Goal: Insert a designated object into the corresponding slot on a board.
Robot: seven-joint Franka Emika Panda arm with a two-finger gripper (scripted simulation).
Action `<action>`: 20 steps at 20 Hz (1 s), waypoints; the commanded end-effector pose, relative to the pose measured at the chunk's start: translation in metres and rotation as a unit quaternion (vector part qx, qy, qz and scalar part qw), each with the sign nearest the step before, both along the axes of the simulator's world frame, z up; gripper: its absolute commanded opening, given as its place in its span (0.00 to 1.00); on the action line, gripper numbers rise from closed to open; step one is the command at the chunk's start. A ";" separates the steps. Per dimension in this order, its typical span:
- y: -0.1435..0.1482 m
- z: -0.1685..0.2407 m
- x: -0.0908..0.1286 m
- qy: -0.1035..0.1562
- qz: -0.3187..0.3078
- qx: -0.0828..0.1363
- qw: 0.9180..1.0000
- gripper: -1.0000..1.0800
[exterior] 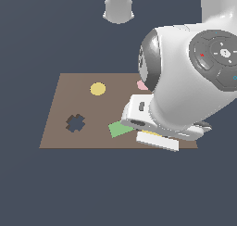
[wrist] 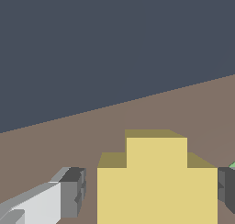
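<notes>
Between spread fingers (wrist: 148, 195), not yet clamped: yellow cross (wrist: 156, 182), on board (exterior: 65, 88). Centre, squeeze evenly, lift level, carry left to cross slot (exterior: 75, 123).

A yellow round disc (exterior: 97, 89) lies flat on the brown surface, toward its far edge. Nearer, a green rectangle (exterior: 120, 128) sits at a slant, well apart from the disc. A small pink piece (exterior: 141, 85) peeks out, mostly hidden. Everything rests on a dark blue-grey floor (exterior: 28, 44), where a pale grey cylindrical post (exterior: 118, 6) stands farther back.
</notes>
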State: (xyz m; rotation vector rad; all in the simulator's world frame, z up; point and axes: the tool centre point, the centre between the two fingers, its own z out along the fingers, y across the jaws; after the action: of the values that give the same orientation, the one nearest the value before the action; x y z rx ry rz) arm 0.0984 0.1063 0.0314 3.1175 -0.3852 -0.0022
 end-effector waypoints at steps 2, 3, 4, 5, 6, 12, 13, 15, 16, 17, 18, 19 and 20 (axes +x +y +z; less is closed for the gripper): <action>0.000 -0.001 0.000 -0.001 0.000 0.000 1.000 0.00; 0.000 -0.001 0.000 -0.001 0.000 0.000 1.000 0.00; 0.000 -0.001 0.000 -0.001 0.000 0.000 1.000 0.00; 0.000 -0.001 0.000 -0.001 0.000 0.000 1.000 0.00; 0.000 -0.001 0.000 -0.001 0.000 0.000 1.000 0.00; 0.001 -0.001 0.001 -0.001 0.000 0.000 1.000 0.00; 0.000 -0.001 0.000 -0.001 0.000 0.000 1.000 0.00; 0.000 -0.001 0.000 -0.001 0.003 0.000 1.000 0.00; -0.001 -0.001 -0.001 -0.001 0.005 0.000 1.000 0.00; -0.002 0.000 -0.002 -0.001 0.007 0.000 1.000 0.00; -0.003 0.000 -0.003 -0.001 0.011 0.000 1.000 0.00; -0.004 0.000 -0.004 -0.001 0.014 0.000 1.000 0.00; -0.005 0.000 -0.005 -0.001 0.019 0.000 1.000 0.00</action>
State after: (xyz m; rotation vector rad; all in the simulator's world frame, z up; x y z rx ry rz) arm 0.0947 0.1033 0.0308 3.1234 -0.3431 0.0000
